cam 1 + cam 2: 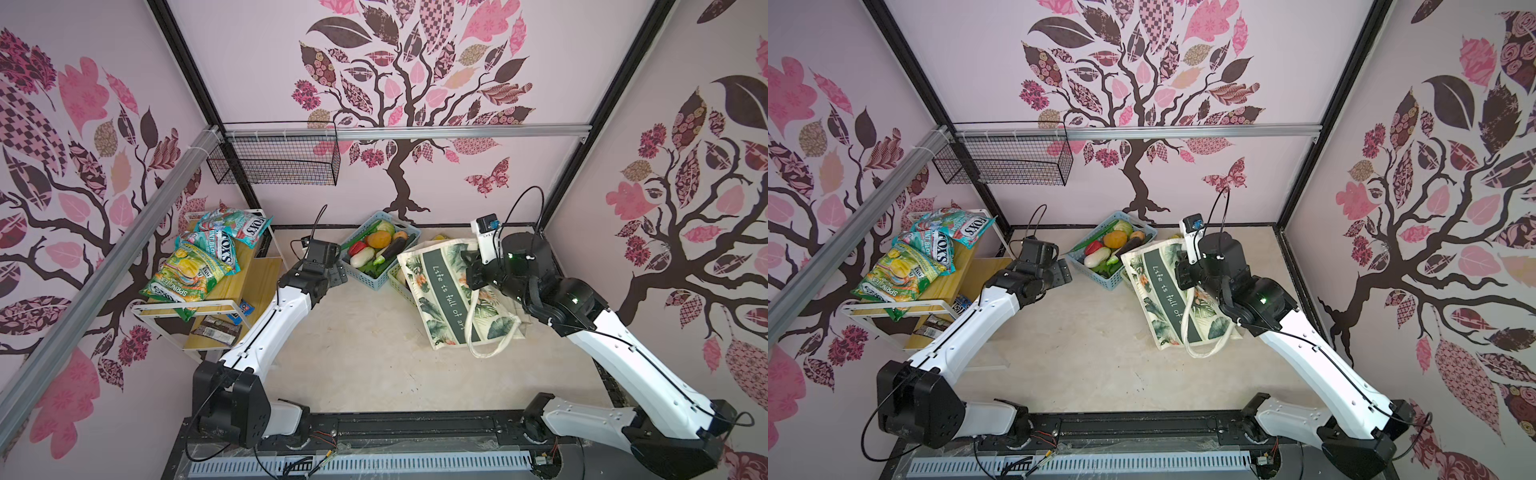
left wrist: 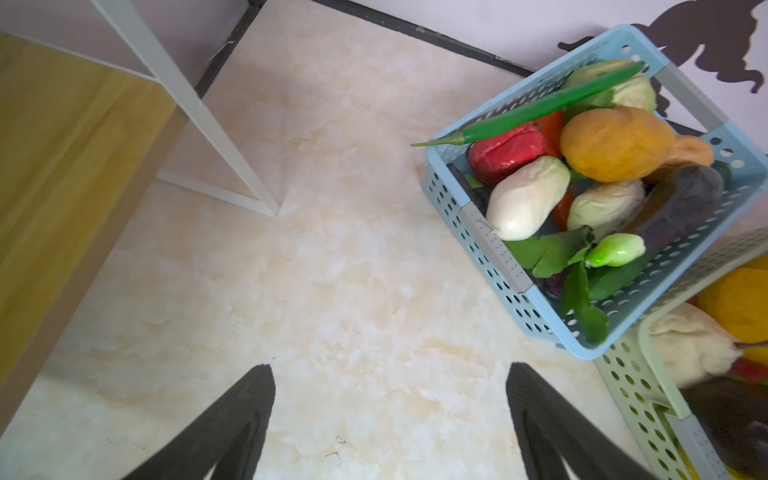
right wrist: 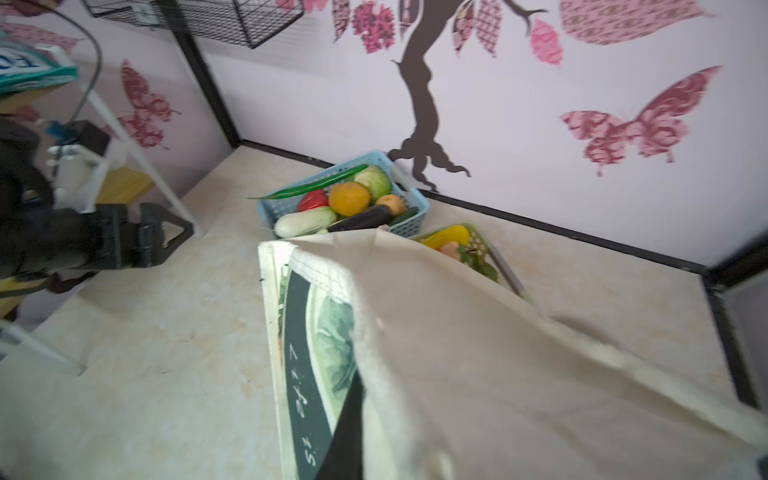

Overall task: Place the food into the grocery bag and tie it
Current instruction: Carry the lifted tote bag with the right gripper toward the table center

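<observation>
Two baskets hold all the fruit and vegetables in view. A heaped blue basket (image 2: 540, 320) sits at the back wall with white, red, orange, purple and green pieces, and a long chilli (image 2: 540, 106) lies across the top. A pale green basket (image 2: 631, 374) touches it and is half hidden behind the bag. Nothing looks bagged yet, though the bag's inside is not visible.

The grocery bag (image 1: 440, 291) stands tilted on the table (image 1: 365, 365), just in front of the pale green basket. Its upper edge is lifted and its straps (image 1: 486, 353) trail loose toward the front.

Risks, as judged:
- The mouth is held up by one edge only. If the cloth slips, the bag sags and the opening closes.
- The bag sits right against the pale green basket, so a pull on the cloth could drag or tip that basket.
- The food is glossy, rounded and piled high. An off-centre pinch could squirt a piece out or roll its neighbours over the rim.
- The chilli overhangs the rim and is easily knocked off on approach.

The left gripper (image 2: 390, 370) has its fingers spread wide with nothing between them. It is over bare table just beside the blue basket and touches nothing.

The right gripper (image 1: 473, 272) is closed tight at the bag's upper edge. Cloth drapes right up to its camera, so it appears to pinch the rim, but the fingertips are hidden.
</observation>
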{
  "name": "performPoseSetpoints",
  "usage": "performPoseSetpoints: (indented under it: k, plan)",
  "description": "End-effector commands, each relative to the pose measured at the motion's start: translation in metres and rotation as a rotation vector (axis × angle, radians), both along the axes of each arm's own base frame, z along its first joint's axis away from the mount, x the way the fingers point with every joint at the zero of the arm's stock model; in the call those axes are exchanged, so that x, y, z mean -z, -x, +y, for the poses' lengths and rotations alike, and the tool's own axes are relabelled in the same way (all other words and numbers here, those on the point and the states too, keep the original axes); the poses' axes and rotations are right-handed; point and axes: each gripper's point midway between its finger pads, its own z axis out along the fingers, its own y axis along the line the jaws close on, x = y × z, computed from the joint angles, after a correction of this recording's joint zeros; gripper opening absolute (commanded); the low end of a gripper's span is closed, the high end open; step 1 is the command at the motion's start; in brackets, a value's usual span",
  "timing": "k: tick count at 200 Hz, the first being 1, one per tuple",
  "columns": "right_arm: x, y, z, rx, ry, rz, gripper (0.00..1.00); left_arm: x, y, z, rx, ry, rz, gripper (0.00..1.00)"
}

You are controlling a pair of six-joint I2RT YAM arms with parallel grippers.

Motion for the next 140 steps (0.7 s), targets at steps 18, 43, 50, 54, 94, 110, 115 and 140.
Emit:
performPoseSetpoints:
  k: [18,43,50,54,94,110,115,140]
  plan:
    - [-0.025,0.035,0.044,-0.289,-0.147,-0.036,0.00,-0.010,0.000,0.013,-0.069,0.009,0.003,0.91]
    - [-0.007,0.046,0.066,-0.350,-0.079,-0.023,0.00,-0.011,0.001,0.012,-0.069,0.016,0.005,0.91]
    - [-0.001,0.049,0.074,-0.363,-0.057,-0.015,0.00,-0.011,0.001,0.012,-0.066,0.021,0.009,0.91]
    - [0.001,0.051,0.079,-0.369,-0.047,-0.013,0.00,-0.011,0.001,0.011,-0.066,0.026,0.010,0.91]
    - [0.044,0.050,0.130,-0.393,0.054,0.069,0.00,-0.004,0.004,0.011,-0.069,0.031,0.033,0.91]
    - [0.052,0.057,0.154,-0.413,0.083,0.082,0.00,-0.003,0.005,0.010,-0.069,0.037,0.039,0.91]
    - [0.053,0.061,0.163,-0.428,0.087,0.077,0.00,-0.003,0.005,0.010,-0.070,0.037,0.038,0.91]
    - [0.048,0.085,0.200,-0.514,0.052,0.086,0.00,-0.003,0.006,0.011,-0.072,0.031,0.040,0.91]
